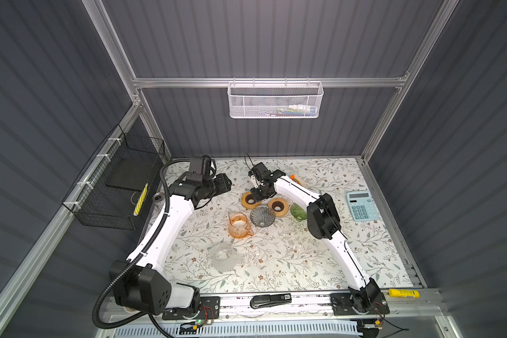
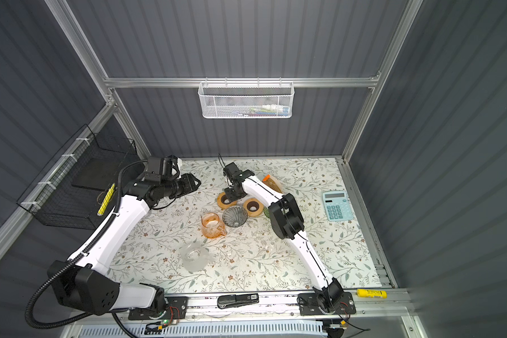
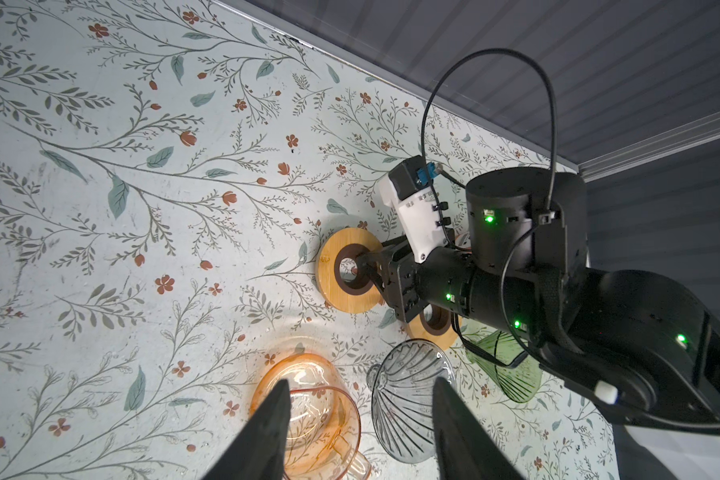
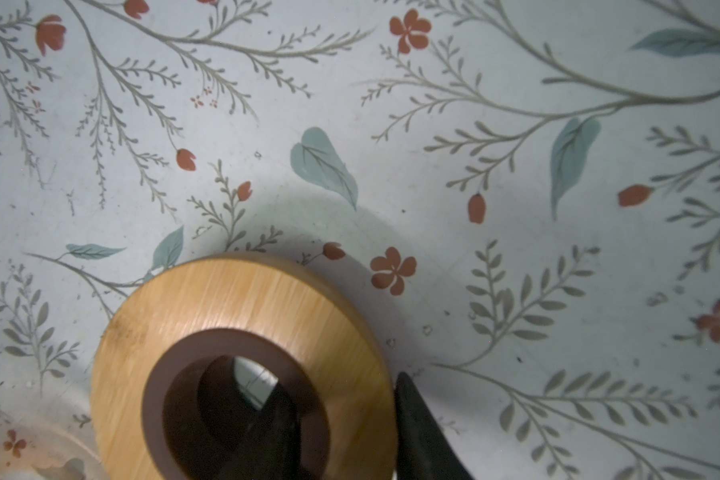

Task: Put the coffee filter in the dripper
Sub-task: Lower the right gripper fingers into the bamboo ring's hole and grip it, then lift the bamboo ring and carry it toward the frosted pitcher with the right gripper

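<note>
Coffee filter isn't in my fingers. My right gripper (image 4: 341,382) straddles the left wooden ring (image 4: 242,307), one finger in its hole; whether it is clamped I cannot tell. My left gripper (image 3: 361,382) gapes empty, far left. Brown paper (image 2: 273,183), probably the filter, lies far behind my right arm. This looks like setup; next comes moving the left wooden ring.
</note>
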`<control>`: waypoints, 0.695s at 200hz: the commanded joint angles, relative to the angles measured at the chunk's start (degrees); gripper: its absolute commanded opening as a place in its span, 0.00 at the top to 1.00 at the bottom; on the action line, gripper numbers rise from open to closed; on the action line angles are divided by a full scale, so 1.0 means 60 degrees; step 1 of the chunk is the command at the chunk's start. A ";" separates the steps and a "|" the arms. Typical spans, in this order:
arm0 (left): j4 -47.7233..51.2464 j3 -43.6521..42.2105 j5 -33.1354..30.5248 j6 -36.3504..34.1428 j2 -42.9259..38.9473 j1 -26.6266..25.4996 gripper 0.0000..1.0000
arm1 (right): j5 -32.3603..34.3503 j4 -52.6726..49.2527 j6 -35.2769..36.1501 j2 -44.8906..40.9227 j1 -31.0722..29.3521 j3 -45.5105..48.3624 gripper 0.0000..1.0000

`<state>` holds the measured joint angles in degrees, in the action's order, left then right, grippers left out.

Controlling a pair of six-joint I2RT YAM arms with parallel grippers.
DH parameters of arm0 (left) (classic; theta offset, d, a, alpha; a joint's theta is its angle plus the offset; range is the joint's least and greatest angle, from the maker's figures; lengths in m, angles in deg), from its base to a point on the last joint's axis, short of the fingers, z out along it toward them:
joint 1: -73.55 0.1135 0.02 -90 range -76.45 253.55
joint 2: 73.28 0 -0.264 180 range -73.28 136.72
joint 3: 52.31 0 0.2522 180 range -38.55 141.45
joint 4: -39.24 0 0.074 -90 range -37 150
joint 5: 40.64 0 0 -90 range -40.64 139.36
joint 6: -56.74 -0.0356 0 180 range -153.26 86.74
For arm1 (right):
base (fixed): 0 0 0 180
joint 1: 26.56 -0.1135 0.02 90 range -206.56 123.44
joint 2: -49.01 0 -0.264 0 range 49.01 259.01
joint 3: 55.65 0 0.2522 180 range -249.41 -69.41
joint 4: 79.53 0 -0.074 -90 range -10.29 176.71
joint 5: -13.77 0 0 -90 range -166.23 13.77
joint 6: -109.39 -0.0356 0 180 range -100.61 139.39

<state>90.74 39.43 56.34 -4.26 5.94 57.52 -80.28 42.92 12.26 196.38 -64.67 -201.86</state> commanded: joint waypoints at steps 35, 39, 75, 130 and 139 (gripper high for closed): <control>0.0273 0.0085 -0.0160 -0.0086 -0.0501 0.0079 0.45 | -0.0082 0.0211 -0.0261 -0.1110 0.0060 -0.0159 0.77; 0.0273 0.0072 -0.0167 -0.0085 -0.0524 0.0079 0.45 | -0.0093 0.0203 -0.0250 -0.1159 0.0079 -0.0162 0.77; 0.0342 0.0034 -0.0308 -0.0097 -0.0604 0.0079 0.45 | -0.0099 -0.0034 -0.0169 -0.1689 0.0100 -0.0148 0.77; 0.1285 0.0870 -0.1520 -0.0576 -0.0547 0.0079 0.44 | -0.0372 -0.0387 -0.0095 -0.2741 0.0093 0.0271 0.78; 0.1389 0.0958 -0.1700 -0.0640 -0.0547 0.0087 0.44 | -0.0447 -0.0393 -0.0118 -0.2954 0.0096 0.0458 0.78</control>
<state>95.57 41.15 50.40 -5.69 3.34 57.52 -81.22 42.07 11.73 182.43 -64.21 -201.18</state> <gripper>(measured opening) 0.555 0.347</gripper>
